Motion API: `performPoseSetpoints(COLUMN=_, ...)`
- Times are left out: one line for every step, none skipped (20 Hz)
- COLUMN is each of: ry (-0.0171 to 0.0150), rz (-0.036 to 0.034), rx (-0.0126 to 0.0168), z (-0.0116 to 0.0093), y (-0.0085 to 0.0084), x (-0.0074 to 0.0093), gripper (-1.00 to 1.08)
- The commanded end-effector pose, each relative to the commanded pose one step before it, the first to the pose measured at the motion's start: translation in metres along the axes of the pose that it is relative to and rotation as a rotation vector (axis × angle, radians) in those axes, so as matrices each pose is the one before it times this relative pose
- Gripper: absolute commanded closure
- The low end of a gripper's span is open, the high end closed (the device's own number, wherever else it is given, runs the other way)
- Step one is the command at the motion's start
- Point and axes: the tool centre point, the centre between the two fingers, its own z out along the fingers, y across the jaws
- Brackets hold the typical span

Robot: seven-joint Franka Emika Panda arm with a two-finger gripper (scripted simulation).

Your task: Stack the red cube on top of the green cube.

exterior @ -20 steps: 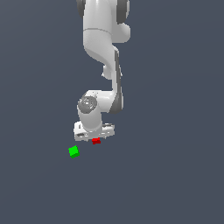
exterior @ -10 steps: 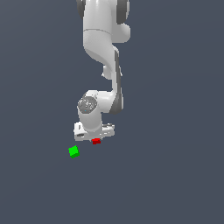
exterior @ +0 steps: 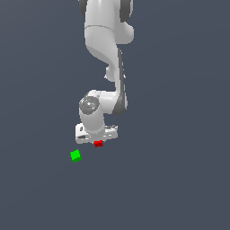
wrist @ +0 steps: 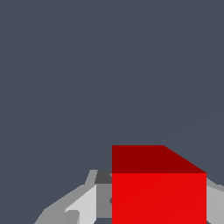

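Observation:
The red cube (exterior: pixel 98 143) sits between the fingertips of my white gripper (exterior: pixel 98 142), directly under the hand. In the wrist view the red cube (wrist: pixel 158 192) fills the space between the two grey fingers (wrist: pixel 85 205), which press against its sides. The gripper (wrist: pixel 155 208) is shut on it. The green cube (exterior: pixel 76 155) rests on the dark floor, a short way toward the exterior view's left and slightly nearer the camera than the red cube. It is apart from the gripper and does not show in the wrist view.
The white arm (exterior: pixel 105 54) comes down from the top of the exterior view. A plain dark grey floor (exterior: pixel 170 179) surrounds both cubes.
The hand has shifted slightly upward over the last second. The red cube stays between the fingers, and the green cube has not moved.

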Motion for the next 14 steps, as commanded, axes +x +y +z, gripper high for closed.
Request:
performPoseSetpoints(ry=0.00191, rz=-0.00003, rx=-0.00062, z=-0.0123, y=0.00009, x=0.0003, gripper=1.08)
performPoseSetpoints(ry=0.0, rz=0.0, rx=0.0, z=-0.00612, y=-0.00004, x=-0.00013, gripper=1.08)
performPoseSetpoints(ry=0.0, rz=0.0, rx=0.0, z=-0.00686, y=-0.00004, x=-0.00013, gripper=1.08)
performPoseSetpoints(ry=0.0, rz=0.0, rx=0.0, z=-0.00761, y=-0.00004, x=-0.00013, gripper=1.08)
performPoseSetpoints(ry=0.0, rz=0.0, rx=0.0, z=-0.00783, y=-0.00003, x=-0.00012, gripper=1.08)
performPoseSetpoints(ry=0.0, rz=0.0, rx=0.0, z=-0.00728, y=-0.00003, x=-0.0001, gripper=1.08)
performPoseSetpoints(ry=0.0, rz=0.0, rx=0.0, z=-0.00671, y=-0.00002, x=-0.00008, gripper=1.08)
performPoseSetpoints(ry=0.0, rz=0.0, rx=0.0, z=-0.00613, y=-0.00001, x=-0.00004, gripper=1.08)
performPoseSetpoints(ry=0.0, rz=0.0, rx=0.0, z=-0.00553, y=0.0, x=0.0, gripper=1.08)
performPoseSetpoints(ry=0.0, rz=0.0, rx=0.0, z=-0.00492, y=0.00002, x=0.00004, gripper=1.08)
performPoseSetpoints(ry=0.0, rz=0.0, rx=0.0, z=-0.00431, y=0.00004, x=0.0001, gripper=1.08)
performPoseSetpoints(ry=0.0, rz=0.0, rx=0.0, z=-0.00368, y=0.00005, x=0.00016, gripper=1.08)
performPoseSetpoints(ry=0.0, rz=0.0, rx=0.0, z=-0.00303, y=0.00007, x=0.00021, gripper=1.08)
performPoseSetpoints(ry=0.0, rz=0.0, rx=0.0, z=-0.00235, y=0.00008, x=0.00024, gripper=1.08)
